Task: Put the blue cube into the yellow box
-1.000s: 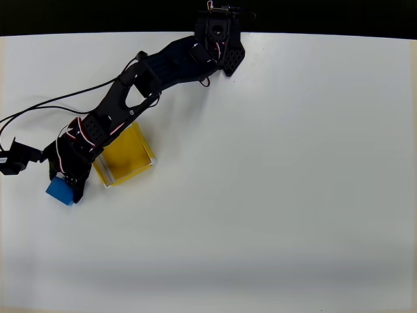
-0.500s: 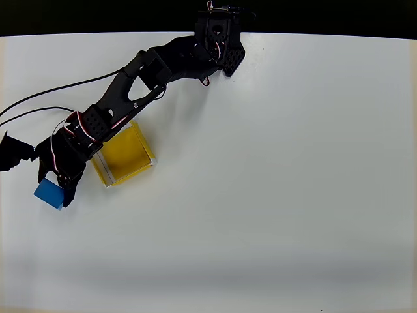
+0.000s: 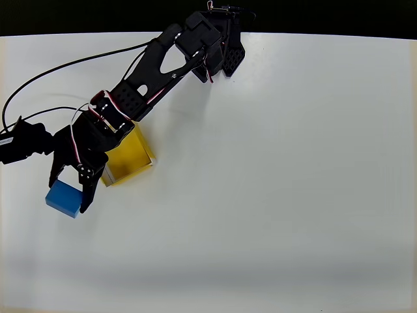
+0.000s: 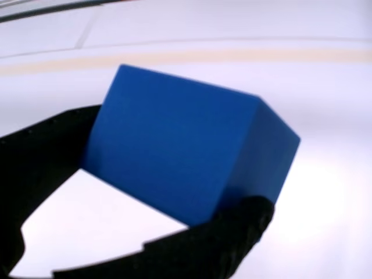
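Your black arm (image 3: 140, 91) stretches from its base at the far edge of the white table (image 3: 280, 176) down toward the yellow box (image 3: 128, 155), seen from overhead. Your gripper (image 3: 67, 193) is clamped on the blue cube (image 3: 64, 197), one dark finger on each side of it; the cube sits just left of and a little below the yellow box in the overhead view, outside its walls. The arm's wrist overlaps the box's upper-left corner and hides part of that rim; the rest of the yellow floor shows bare. Black cables (image 3: 58, 68) loop across the table above and left of the box, and a small black part (image 3: 23, 140) lies at the picture's left edge, beyond the box. In the wrist view the blue cube (image 4: 186, 148) looms large and tilted, gripped by the black fingers (image 4: 35, 163) against the pale tabletop.
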`<state>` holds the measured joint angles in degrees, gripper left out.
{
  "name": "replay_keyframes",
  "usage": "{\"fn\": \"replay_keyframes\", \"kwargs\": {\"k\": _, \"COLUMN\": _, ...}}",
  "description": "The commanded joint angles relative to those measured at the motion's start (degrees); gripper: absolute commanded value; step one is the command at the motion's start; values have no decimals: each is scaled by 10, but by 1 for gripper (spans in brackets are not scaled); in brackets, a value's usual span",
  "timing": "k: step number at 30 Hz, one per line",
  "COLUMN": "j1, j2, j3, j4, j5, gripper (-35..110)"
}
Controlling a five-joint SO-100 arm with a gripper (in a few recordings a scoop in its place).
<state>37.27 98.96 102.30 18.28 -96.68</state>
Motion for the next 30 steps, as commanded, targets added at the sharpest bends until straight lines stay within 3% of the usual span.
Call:
{"fn": "replay_keyframes", "kwargs": {"k": 1, "j1": -28, "j2": 185, "j3": 59, "j4": 4, "j5": -4, "gripper": 31}}
{"fn": "replay_keyframes", "kwargs": {"k": 16, "j1": -54, "j2": 453, "j3": 339, "j4": 68, "j5": -33, "gripper": 32}}
{"fn": "replay_keyframes", "kwargs": {"k": 23, "j1": -6, "j2": 446, "j3": 389, "j4": 98, "j5": -53, "gripper": 32}}
{"fn": "replay_keyframes", "kwargs": {"k": 30, "j1": 33, "j2": 375, "j3": 402, "j4": 54, "j5": -69, "gripper": 31}}
